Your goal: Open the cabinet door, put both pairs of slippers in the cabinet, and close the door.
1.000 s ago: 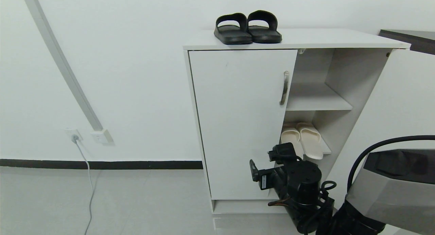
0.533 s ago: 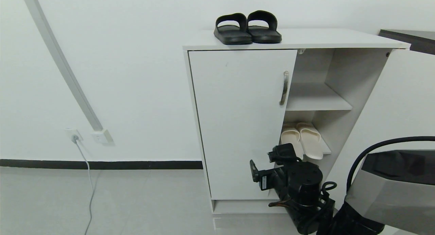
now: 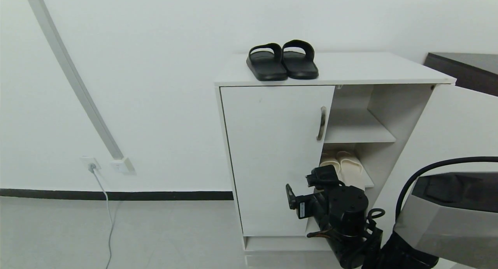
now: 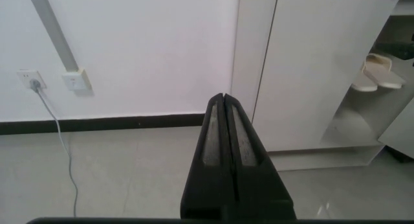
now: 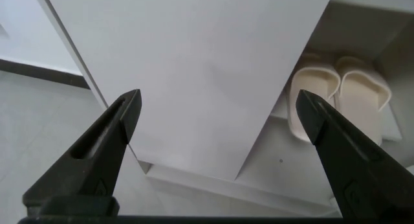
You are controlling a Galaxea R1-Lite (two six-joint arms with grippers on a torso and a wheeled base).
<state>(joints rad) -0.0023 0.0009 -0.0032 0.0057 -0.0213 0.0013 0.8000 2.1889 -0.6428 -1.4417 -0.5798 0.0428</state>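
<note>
Evidently the whole upper body has shifted since a second ago: the black slide slippers (image 3: pixel 283 62) stay atop the white two-door cabinet (image 3: pixel 369 68), the cream slippers (image 5: pixel 339 98) on its lower shelf (image 5: pixel 281 162) by the open right door (image 3: pixel 451 125), the right gripper (image 5: pixel 218 101) nearby with fingers spread wide, the left gripper (image 4: pixel 224 130) with fingers pressed together.
</note>
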